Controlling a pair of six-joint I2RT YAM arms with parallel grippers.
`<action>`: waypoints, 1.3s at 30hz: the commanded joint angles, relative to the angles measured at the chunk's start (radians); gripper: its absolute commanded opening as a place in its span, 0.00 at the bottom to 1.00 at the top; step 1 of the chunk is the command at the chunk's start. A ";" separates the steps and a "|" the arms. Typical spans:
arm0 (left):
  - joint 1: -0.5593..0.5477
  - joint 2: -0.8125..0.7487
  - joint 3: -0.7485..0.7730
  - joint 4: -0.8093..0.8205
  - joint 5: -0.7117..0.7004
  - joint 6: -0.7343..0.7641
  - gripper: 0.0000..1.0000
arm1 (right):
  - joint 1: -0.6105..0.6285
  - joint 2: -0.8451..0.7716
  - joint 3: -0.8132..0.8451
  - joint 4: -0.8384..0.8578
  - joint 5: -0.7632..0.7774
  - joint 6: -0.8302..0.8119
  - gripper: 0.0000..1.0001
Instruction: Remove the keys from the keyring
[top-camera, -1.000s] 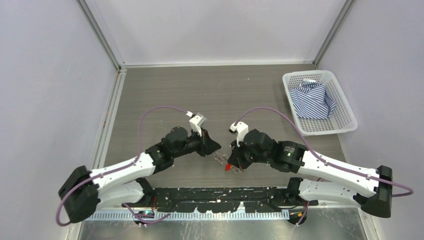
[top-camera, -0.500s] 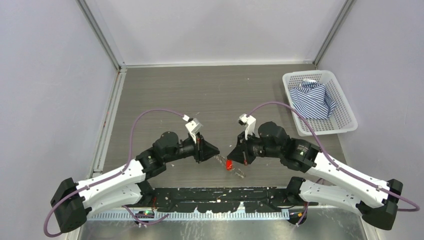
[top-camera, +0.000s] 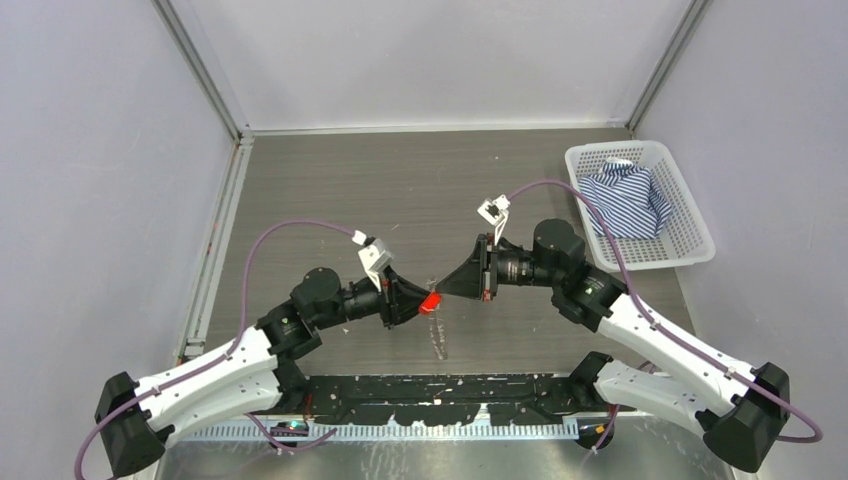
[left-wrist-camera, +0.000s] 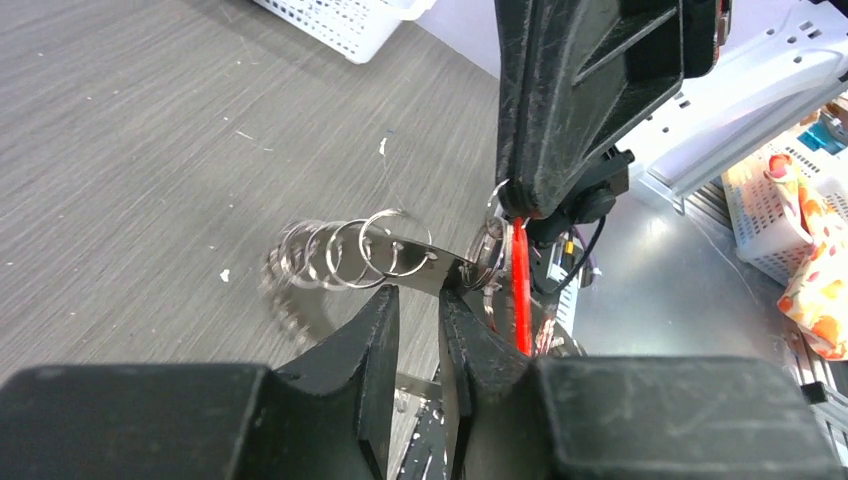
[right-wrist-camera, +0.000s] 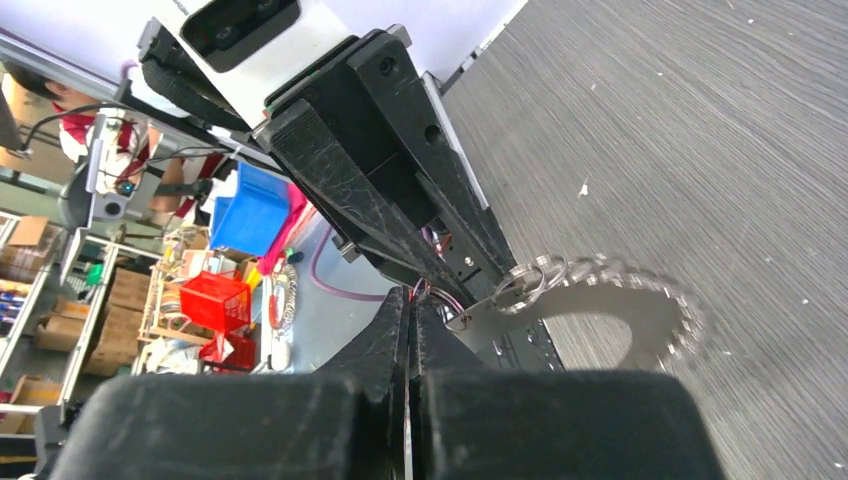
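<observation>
The keyring (left-wrist-camera: 395, 243) hangs in the air between my two grippers, above the table. It is a row of small silvery rings on a flat metal tab. The keys (left-wrist-camera: 290, 300) fan out below it, blurred, and show as saw teeth in the right wrist view (right-wrist-camera: 650, 300). My left gripper (left-wrist-camera: 418, 295) is nearly closed, with the tab at its tips. My right gripper (right-wrist-camera: 410, 300) is shut on the red-headed key (left-wrist-camera: 520, 290). In the top view the left gripper (top-camera: 418, 300) and right gripper (top-camera: 447, 287) meet tip to tip at the red key (top-camera: 430, 301).
A white plastic basket (top-camera: 690, 240) holding a striped cloth (top-camera: 625, 200) stands at the back right. Its corner shows in the left wrist view (left-wrist-camera: 340, 20). The black mounting rail (top-camera: 440, 390) runs along the near edge.
Both grippers have risen and turned tip to tip. The key bunch has risen too and hangs between them. The red key has moved up and left.
</observation>
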 joint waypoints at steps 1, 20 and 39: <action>-0.003 -0.046 0.018 0.012 -0.058 -0.014 0.21 | -0.007 0.009 0.027 0.136 -0.054 0.034 0.01; -0.098 0.023 0.093 -0.037 -0.133 0.027 0.27 | 0.002 0.006 0.012 0.161 0.079 0.015 0.01; -0.098 -0.197 0.137 -0.177 -0.131 0.262 0.45 | 0.003 -0.015 0.127 0.128 -0.183 0.043 0.01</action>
